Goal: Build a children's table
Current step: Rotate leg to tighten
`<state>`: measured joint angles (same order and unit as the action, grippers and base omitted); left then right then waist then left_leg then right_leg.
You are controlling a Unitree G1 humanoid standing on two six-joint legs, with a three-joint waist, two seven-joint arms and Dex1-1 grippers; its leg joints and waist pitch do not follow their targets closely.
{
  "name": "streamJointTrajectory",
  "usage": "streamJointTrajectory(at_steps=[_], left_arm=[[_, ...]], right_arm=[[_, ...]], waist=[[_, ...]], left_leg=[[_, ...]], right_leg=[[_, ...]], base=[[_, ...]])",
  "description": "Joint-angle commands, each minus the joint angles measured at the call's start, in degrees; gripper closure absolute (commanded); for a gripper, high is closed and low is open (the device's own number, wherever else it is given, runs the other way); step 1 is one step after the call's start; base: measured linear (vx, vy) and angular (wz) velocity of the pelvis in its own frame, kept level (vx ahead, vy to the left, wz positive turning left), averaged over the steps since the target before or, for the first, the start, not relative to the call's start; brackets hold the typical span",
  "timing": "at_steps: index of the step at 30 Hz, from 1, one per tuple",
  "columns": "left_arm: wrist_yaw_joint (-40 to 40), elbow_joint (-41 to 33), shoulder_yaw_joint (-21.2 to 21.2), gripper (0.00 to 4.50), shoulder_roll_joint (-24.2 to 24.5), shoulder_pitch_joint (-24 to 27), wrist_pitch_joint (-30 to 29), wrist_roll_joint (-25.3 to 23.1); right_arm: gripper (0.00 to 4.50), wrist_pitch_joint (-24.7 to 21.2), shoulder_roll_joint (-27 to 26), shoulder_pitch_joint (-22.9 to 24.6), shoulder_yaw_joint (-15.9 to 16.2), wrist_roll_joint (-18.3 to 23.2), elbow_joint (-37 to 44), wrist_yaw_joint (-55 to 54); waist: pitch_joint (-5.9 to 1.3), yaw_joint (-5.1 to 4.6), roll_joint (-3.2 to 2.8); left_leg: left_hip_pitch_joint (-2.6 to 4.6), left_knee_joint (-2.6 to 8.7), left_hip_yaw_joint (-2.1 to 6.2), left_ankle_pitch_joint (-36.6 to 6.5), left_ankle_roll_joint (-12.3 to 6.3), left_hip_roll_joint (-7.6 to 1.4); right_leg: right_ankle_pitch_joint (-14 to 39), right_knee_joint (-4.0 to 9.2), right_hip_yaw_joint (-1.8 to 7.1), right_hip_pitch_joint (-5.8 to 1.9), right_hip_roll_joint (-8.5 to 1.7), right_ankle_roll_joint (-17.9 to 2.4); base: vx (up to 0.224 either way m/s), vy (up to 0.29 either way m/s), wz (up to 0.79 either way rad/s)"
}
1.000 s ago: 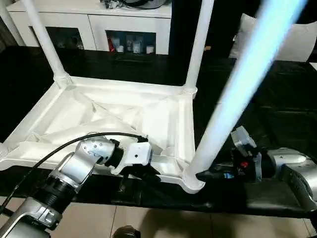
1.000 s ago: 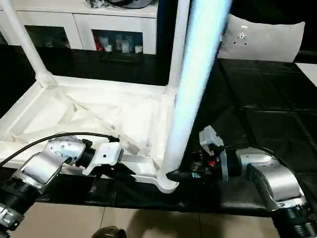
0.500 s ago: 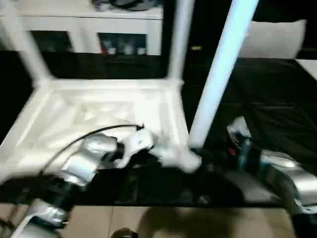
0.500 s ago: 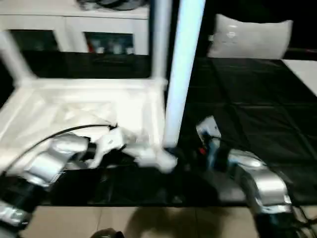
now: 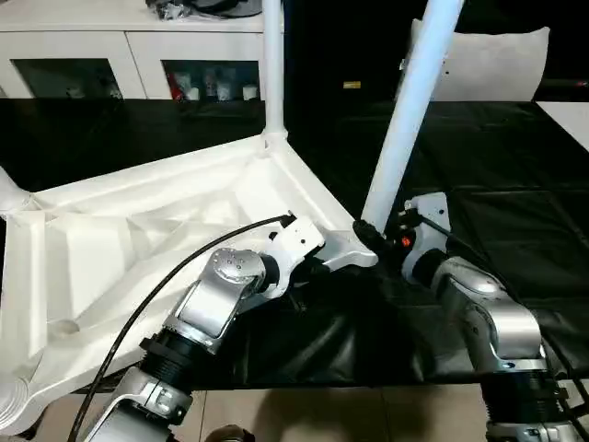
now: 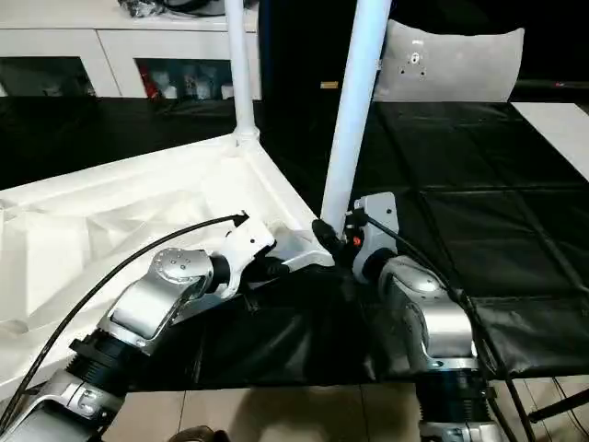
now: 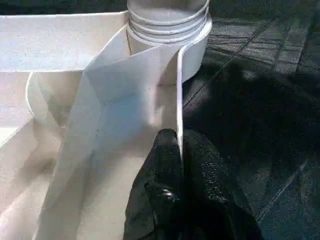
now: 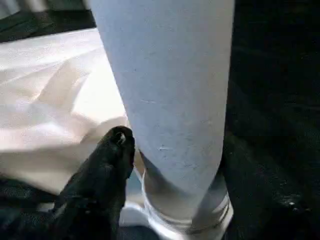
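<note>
The children's table lies upside down on the black mat, its ribbed white top (image 5: 138, 249) set at an angle to me. One leg (image 5: 272, 74) stands in the far corner socket. Another leg (image 5: 405, 120) rises, leaning slightly, from the near right corner socket (image 7: 170, 30). My left gripper (image 7: 179, 145) is shut on the thin rim wall of the top just beside that socket. My right gripper (image 5: 368, 228) is at the base of that leg, right above the socket, and the leg (image 8: 170, 90) hides much of it in the right wrist view.
A long white cabinet (image 5: 138, 37) with glass-fronted openings runs along the back. A thin, curved light panel stands at the back right. The black mat (image 5: 515, 184) stretches to the right, with tiled floor (image 5: 322, 414) at its near edge. A black cable (image 5: 138, 313) arches over my left forearm.
The table top has swung round on the mat, so its edges now run diagonally, and the near right leg stands more upright. The whole view has also shifted. My left gripper keeps its grip.
</note>
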<state>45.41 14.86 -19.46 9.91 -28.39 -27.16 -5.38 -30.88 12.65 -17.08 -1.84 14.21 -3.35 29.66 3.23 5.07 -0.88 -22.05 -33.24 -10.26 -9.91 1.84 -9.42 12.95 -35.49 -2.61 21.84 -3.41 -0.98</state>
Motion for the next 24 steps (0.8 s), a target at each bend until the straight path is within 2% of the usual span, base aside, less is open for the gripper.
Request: streamJointTrajectory(at_steps=[1, 6, 8, 10, 13, 14, 17, 18, 20, 22, 23, 24], left_arm=[[2.32, -0.17, -1.46, 4.5, 0.42, -0.09, 2.91, 0.92], [9.39, 0.13, -2.58, 4.5, 5.06, 0.91, 9.49, 1.76], [13.84, 0.18, -3.32, 4.5, 7.88, 1.4, 12.2, 2.46], [15.99, 0.11, -3.72, 4.5, 9.19, 1.61, 13.75, 2.79], [21.03, 0.04, -4.8, 4.5, 12.58, 1.82, 17.07, 3.2], [22.27, 0.28, -4.88, 4.5, 13.37, 1.8, 18.65, 3.4], [25.35, 0.57, -5.1, 4.5, 14.76, 1.78, 21.07, 4.28], [26.7, 0.61, -5.39, 4.5, 15.45, 1.77, 22.06, 4.48], [28.79, 0.74, -5.97, 4.5, 16.53, 1.72, 23.7, 4.6], [30.14, 1.05, -6.43, 4.5, 17.27, 1.51, 24.84, 4.53], [31.69, 1.44, -6.97, 4.5, 18.0, 1.22, 25.87, 4.65], [32.43, 1.62, -7.31, 4.5, 18.32, 1.02, 26.33, 4.63]], right_arm=[[1.28, -0.69, 0.65, 1.13, 2.04, 2.62, -0.24, 4.28], [0.81, 1.62, 7.35, 1.62, 1.16, 4.91, 0.64, 13.25], [0.63, 2.68, 11.67, 2.61, 2.14, 5.02, 2.08, 19.3], [0.59, 2.86, 13.16, 2.91, 2.31, 4.83, 2.14, 21.21], [0.59, 4.1, 17.03, 3.9, 3.52, 5.16, 2.73, 27.36], [0.59, 5.35, 18.19, 4.09, 4.13, 5.12, 2.66, 29.27], [0.59, 7.15, 19.84, 4.06, 4.89, 5.75, 1.89, 33.21], [0.59, 7.9, 20.46, 4.0, 5.19, 6.03, 1.53, 34.94], [0.59, 8.17, 21.38, 3.91, 5.67, 6.92, 1.25, 38.0], [0.76, 6.58, 22.32, 3.91, 6.45, 8.01, 1.8, 40.84], [0.93, 4.54, 23.36, 3.94, 7.5, 9.42, 2.82, 44.04], [0.93, 3.73, 23.76, 3.89, 8.05, 9.97, 3.16, 45.29]], waist=[[-2.81, 0.24, 0.59], [-3.25, 0.43, 0.36], [-3.33, 0.55, 0.65], [-3.2, 0.73, 0.48], [-3.15, 1.31, 0.53], [-3.18, 1.63, 0.34], [-3.14, 1.87, 0.38], [-3.27, 2.07, 0.59], [-3.33, 2.28, 0.64], [-3.36, 2.59, 0.54], [-3.52, 2.88, 0.8], [-3.57, 3.27, 0.58]], left_leg=[[0.83, 3.88, 1.68, -9.09, -2.49, -3.78], [0.86, 3.49, 1.59, -6.03, -4.23, -3.88], [0.8, 3.3, 1.56, -5.44, -5.39, -3.86], [0.94, 3.33, 1.43, -6.18, -5.62, -3.98], [1.19, 3.45, 1.47, -7.62, -5.0, -4.17], [1.27, 3.51, 1.46, -7.98, -4.68, -4.32], [1.25, 3.53, 1.45, -8.65, -4.3, -4.36], [1.23, 3.42, 1.43, -8.59, -4.42, -4.35], [1.2, 3.4, 1.39, -8.18, -4.68, -4.42], [1.25, 3.31, 1.38, -7.71, -4.96, -4.43], [1.33, 3.19, 1.29, -7.54, -5.2, -4.46], [1.28, 3.13, 1.32, -7.03, -5.54, -4.5]], right_leg=[[6.47, 4.9, 2.83, -2.09, -5.4, -9.47], [0.05, 4.29, 2.65, -2.44, -5.33, -10.97], [-2.29, 4.01, 2.53, -2.62, -5.26, -11.58], [-0.88, 4.19, 2.53, -2.42, -5.43, -11.84], [2.5, 4.39, 2.48, -2.35, -5.44, -11.89], [3.1, 4.35, 2.48, -2.23, -5.49, -11.92], [3.4, 4.33, 2.46, -2.18, -5.56, -12.19], [3.71, 4.26, 2.45, -2.34, -5.72, -12.24], [3.49, 4.18, 2.43, -2.3, -5.63, -12.29], [2.99, 4.06, 2.38, -2.2, -5.52, -12.54], [2.75, 4.0, 2.37, -2.27, -5.54, -12.74], [2.31, 3.8, 2.36, -2.25, -5.54, -12.84]], base=[[0.0, 0.0, 0.0], [0.0, 0.0, 0.0], [0.0, 0.0, 0.0], [0.0, 0.0, 0.0], [0.0, 0.0, 0.0], [0.0, 0.0, 0.0], [0.0, 0.0, 0.0], [0.0, 0.0, 0.0], [0.0, 0.0, 0.0], [0.0, 0.0, 0.0], [0.0, 0.0, 0.0], [0.0, 0.0, 0.0]])
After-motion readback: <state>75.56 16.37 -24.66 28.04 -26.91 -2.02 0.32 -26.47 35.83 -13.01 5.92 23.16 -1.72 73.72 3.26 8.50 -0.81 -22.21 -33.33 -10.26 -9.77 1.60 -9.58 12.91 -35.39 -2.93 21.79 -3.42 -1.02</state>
